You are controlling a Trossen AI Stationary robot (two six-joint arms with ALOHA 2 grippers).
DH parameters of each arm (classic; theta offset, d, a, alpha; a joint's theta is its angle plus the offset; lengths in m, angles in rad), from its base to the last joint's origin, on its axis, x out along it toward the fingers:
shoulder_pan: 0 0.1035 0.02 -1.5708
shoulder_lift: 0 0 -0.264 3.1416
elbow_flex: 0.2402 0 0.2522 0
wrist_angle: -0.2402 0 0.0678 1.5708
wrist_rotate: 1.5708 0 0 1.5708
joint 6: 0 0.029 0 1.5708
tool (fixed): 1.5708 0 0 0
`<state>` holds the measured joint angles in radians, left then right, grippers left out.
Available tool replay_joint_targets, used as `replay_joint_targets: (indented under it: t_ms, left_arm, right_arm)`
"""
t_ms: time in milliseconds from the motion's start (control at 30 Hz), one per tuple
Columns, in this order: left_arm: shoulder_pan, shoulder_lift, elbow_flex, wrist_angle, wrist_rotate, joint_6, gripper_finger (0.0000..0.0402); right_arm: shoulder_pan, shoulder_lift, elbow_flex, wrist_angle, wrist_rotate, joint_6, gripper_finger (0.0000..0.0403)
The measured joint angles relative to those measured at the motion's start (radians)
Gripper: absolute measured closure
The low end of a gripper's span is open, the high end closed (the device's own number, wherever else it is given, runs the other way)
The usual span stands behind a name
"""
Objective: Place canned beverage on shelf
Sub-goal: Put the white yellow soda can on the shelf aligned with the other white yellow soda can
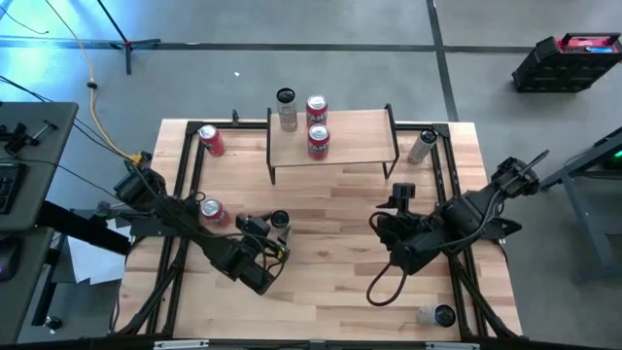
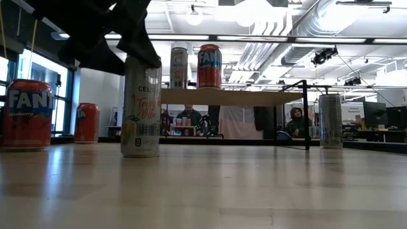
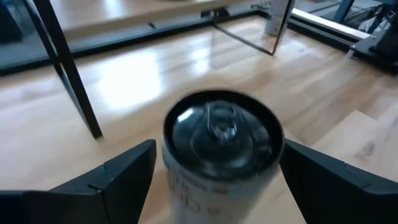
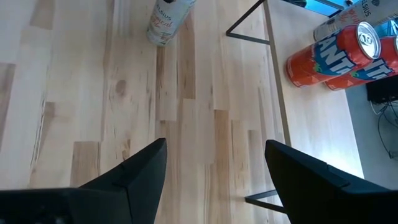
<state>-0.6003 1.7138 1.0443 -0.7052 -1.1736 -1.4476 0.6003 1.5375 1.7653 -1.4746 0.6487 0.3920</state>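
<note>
Left gripper (image 3: 214,180) – fingers spread wide, straddling an upright silver can (image 3: 219,149), not gripping. Shelf (image 1: 330,146) stands farther back. Right gripper (image 4: 214,168) – open, empty.

Bright, even overhead light, softest focus right up close.

Ceiling lamps (image 2: 245,11) blaze white in the low view, and the near table (image 2: 203,197) goes soft and blurred. The left wrist view smears the can's lid (image 3: 222,127) out of focus, with pale glare streaking the table behind. From above, a blue glow tints the floor (image 1: 39,39) at one corner; shadows stay faint.
</note>
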Motion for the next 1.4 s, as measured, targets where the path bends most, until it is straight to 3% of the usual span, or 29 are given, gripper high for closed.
replay_joint_targets:
  t_ms: [267, 500, 900, 1133, 1400]
  left_arm:
    - [-0.001, 0.000, -0.002, -0.021, -0.016, 0.016, 0.0075]
    - [0.005, 0.000, -0.076, 0.089, -0.041, 0.028, 0.0075]
    - [0.051, 0.000, -0.127, 0.399, -0.061, 0.313, 0.0076]
    - [0.064, 0.000, -0.127, 0.417, -0.027, 0.378, 0.0076]
    - [0.064, 0.000, -0.127, 0.417, -0.043, 0.376, 0.0130]
  right_arm:
    - [0.000, 0.000, 0.000, 0.000, -0.006, 0.000, 0.0147]
    - [0.000, 0.000, 0.000, 0.000, -0.007, 0.000, 0.0147]
    - [0.000, 0.000, 0.000, 0.000, -0.010, -0.006, 0.0147]
    - [0.002, 0.000, 0.000, 0.000, -0.010, -0.004, 0.0147]
    - [0.002, 0.000, 0.000, -0.002, -0.013, -0.004, 0.0147]
